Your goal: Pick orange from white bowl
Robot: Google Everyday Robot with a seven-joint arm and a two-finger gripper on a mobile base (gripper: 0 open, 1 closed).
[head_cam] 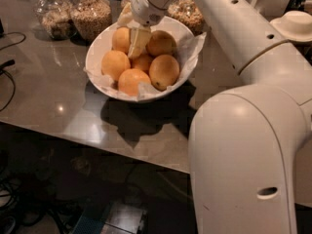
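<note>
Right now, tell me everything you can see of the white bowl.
The bowl is wide, shallow, round and glossy white, and it stands upright on the dark shiny table. Crumpled white paper lines it and spills over its right rim. Six oranges lie heaped inside, touching one another. The claw reaches down into its back half, among the fruit. Jars stand close behind it; whether they touch it cannot be told.
</note>
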